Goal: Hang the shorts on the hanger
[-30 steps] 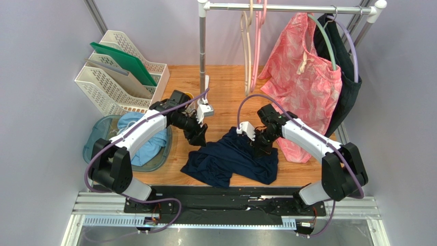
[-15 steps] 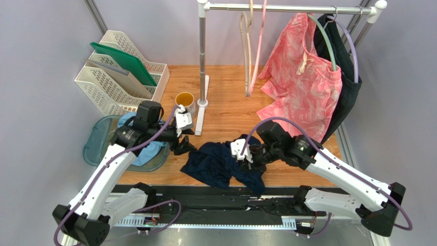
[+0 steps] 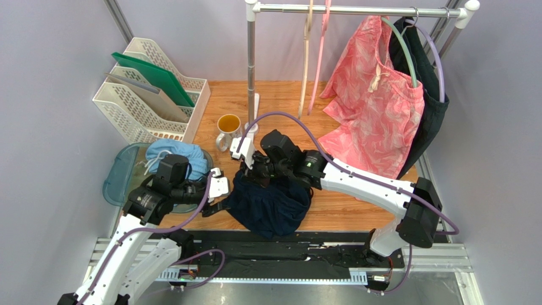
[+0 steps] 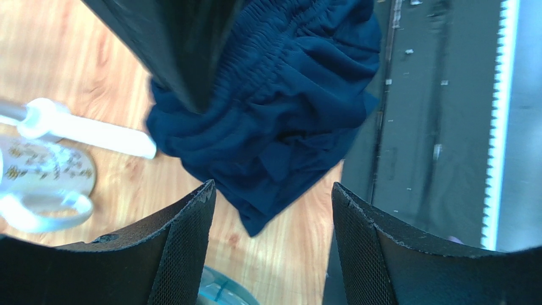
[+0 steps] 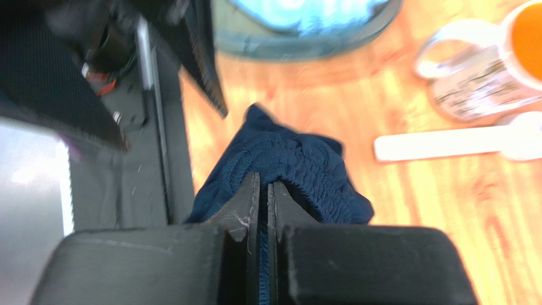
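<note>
The dark navy shorts hang bunched over the table's front edge, and my right gripper is shut on their gathered waistband. In the right wrist view the shorts show navy cloth pinched between the right gripper. My left gripper stands open just left of the shorts, touching nothing. From the left wrist, the shorts dangle above and beyond the left gripper, with bare wood between its fingers. The pink hanger hangs empty on the rail at the back.
A beige hanger hangs beside the pink one. Pink patterned shorts and a dark garment fill the rail's right end. A mug stands by the rack's post. A basin with a light blue garment and a white file rack lie left.
My right arm has swung left and lifted the shorts by their waistband into a hanging bunch. The left arm has drawn back toward the near left, still open.
</note>
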